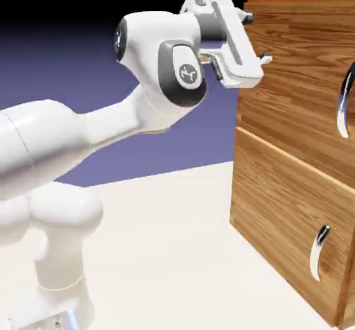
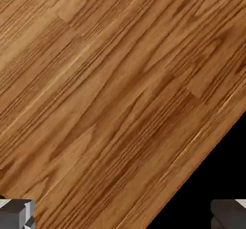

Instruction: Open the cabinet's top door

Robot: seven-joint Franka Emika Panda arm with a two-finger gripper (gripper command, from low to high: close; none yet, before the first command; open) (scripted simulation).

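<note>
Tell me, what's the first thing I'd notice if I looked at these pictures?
The big white robot arm sweeps up from the lower left, its open gripper held high against the brown wooden cabinet on the right. On the cabinet's front, shiny curved handles catch the eye: a long one on the top door, a smaller one lower down.

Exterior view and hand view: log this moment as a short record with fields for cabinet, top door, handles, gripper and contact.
cabinet: cabinet of brown wood grain, at the exterior view's right
top door: top door looks shut, flush with the front
top handle: long curved silver handle, untouched
lower handle: smaller silver handle on the lower panel
gripper: gripper open, holding nothing, near the cabinet's upper left edge
contact: cannot tell
hand view: filled with wood grain, finger tips apart
</note>
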